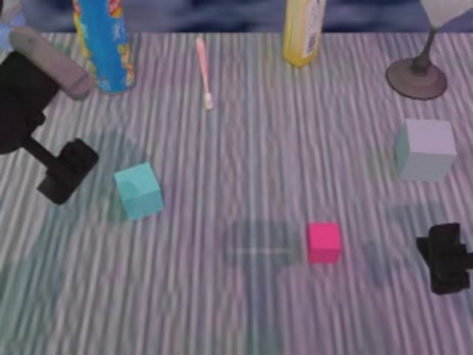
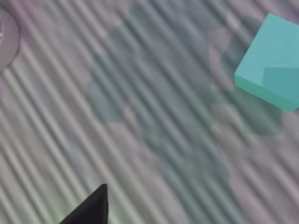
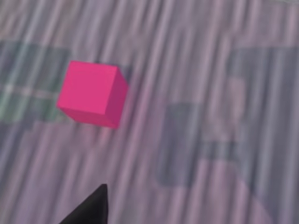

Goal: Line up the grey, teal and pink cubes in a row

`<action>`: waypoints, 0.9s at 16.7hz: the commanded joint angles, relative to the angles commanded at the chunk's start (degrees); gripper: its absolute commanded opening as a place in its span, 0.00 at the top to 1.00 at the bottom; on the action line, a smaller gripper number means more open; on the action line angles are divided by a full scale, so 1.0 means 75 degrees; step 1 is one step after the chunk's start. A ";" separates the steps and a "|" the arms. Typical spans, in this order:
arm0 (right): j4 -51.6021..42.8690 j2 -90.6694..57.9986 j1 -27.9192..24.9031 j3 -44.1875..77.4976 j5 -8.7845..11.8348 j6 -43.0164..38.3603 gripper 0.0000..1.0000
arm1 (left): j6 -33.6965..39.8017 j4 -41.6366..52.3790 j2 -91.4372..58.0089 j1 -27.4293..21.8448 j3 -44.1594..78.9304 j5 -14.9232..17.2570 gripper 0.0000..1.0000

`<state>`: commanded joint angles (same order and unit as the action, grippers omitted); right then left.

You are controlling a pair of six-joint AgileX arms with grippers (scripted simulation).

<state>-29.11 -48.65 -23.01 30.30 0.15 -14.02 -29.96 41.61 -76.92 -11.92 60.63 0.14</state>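
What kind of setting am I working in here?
Probably a household-style tabletop, though rendered: a striped table with a yellow bottle, a wine glass and a blue can along its far edge.

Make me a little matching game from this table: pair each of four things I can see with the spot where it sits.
Things:
1. teal cube
2. pink cube
3. grey cube
4. yellow bottle

Places:
A. right side of the table, just in front of the wine glass
B. back edge of the table, right of the middle
C. left side of the table, beside the left gripper
D. front of the table, right of the middle, between the other two cubes

Pairs: 1-C, 2-D, 3-A, 4-B
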 joint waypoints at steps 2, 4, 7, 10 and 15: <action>0.0701 0.1469 0.0539 -0.1115 0.0008 0.0428 0.00 | -0.0573 0.0809 -0.1418 -0.0227 0.1137 0.0002 0.00; 0.1449 0.2919 0.1134 -0.2107 0.0009 0.0843 0.00 | -0.1094 0.1533 -0.2725 -0.0433 0.2205 0.0002 0.00; 0.2528 0.4745 0.1983 -0.3195 0.0000 0.1359 0.00 | -0.1746 0.2409 -0.4412 -0.0687 0.3569 0.0002 0.00; 0.3419 0.5961 0.2657 -0.3820 -0.0012 0.1713 0.00 | -0.2200 0.2998 -0.5504 -0.0865 0.4543 0.0001 0.00; 0.3882 0.6487 0.2992 -0.4040 -0.0020 0.1869 0.00 | -0.2407 0.3260 -0.6019 -0.0946 0.5000 0.0000 0.00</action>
<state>0.00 0.00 -0.57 0.00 0.00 0.00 -48.02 66.06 -122.07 -19.01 98.13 0.14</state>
